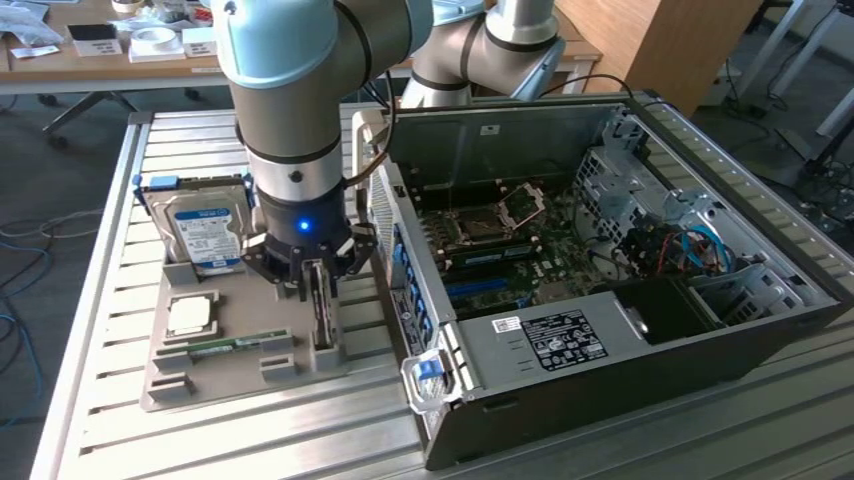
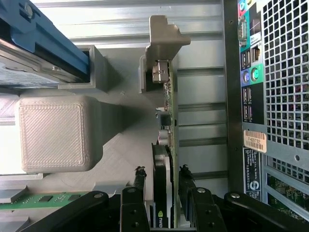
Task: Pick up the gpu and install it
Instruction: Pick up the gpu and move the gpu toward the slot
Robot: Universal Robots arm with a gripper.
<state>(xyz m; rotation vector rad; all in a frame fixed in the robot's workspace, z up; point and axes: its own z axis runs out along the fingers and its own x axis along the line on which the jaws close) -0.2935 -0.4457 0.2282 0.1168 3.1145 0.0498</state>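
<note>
Pincer, jaws apart, straddles the upright gpu in its grey holder; a centred, square closure should prevent tilting.

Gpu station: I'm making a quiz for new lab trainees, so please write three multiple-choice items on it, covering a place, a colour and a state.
1. Where is the gpu?
A) inside the computer case
B) standing on edge in the grey holder beside the case
C) held high in the air

2. What colour is the RAM stick in the holder?
A) red
B) green
C) yellow

3. How does the gripper stand?
A) open, with fingers either side of the gpu
B) shut on the RAM stick
C) raised above the case

Answers:
1 B, the card stands upright in a holder slot.
2 B, its board is green.
3 A, the wrist view shows a finger on each side of the card's edge, with a gap.
</note>
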